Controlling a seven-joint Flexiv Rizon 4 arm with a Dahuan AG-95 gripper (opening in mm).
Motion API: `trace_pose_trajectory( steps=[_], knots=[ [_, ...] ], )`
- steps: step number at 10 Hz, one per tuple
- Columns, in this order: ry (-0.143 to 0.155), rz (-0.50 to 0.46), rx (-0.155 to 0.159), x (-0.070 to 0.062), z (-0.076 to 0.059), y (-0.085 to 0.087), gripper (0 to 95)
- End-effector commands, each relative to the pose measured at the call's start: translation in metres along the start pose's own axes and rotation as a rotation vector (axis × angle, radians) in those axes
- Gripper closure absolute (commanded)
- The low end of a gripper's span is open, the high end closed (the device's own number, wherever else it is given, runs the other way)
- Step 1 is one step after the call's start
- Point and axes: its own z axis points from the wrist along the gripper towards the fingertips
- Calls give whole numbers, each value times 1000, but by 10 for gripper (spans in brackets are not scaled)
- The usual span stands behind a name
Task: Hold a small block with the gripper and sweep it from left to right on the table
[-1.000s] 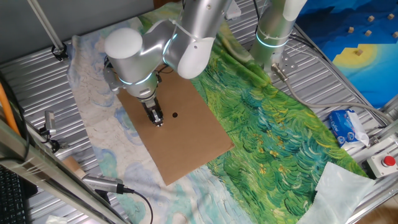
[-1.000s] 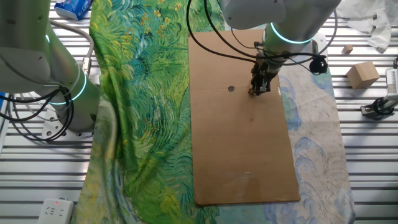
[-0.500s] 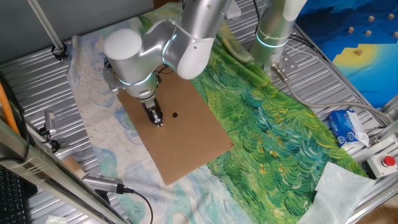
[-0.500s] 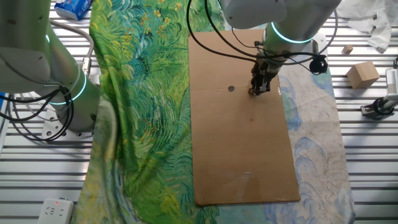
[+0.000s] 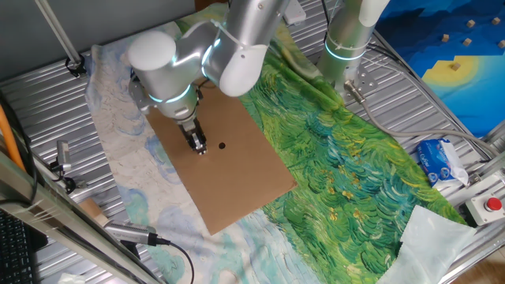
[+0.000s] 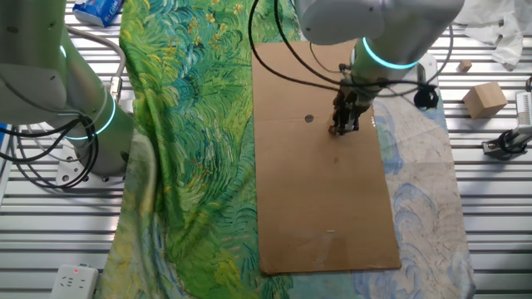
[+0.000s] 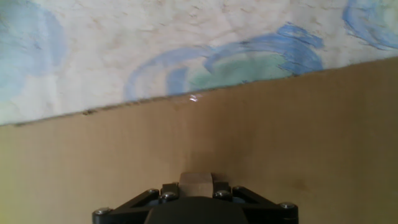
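Cardboard sheet (image 5: 229,170) on the desk (image 5: 47,91): end effector (image 5: 198,147) has shifted a touch versus half a second ago, arm body leaning further to 11 o'clock in one fixed view. In the other fixed view the tip (image 6: 341,127) now sits a touch further down the picture, the dot at its 9 o'clock. Reads as the sweep under way, early stage. Jaws are nearly closed, clamped on the small block (image 7: 196,183), seen between them in the hand view. Block appears pressed on or just above the cardboard; contact not confirmable.
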Motion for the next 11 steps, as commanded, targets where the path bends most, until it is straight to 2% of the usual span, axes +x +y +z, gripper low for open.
trace_pose_trajectory(
  steps=[1,5,6,8,9,10,11],
  knots=[
    [2,-41,-2,10,17,-25,950],
    [-8,-85,-14,22,22,-54,950],
    [-1,-102,-17,23,17,-65,950],
    [13,-145,-5,19,9,-86,950],
    [23,-156,-15,19,5,-97,950],
    [27,-173,1,19,4,-104,950],
    [26,-181,-5,19,4,-110,950]
  ],
)
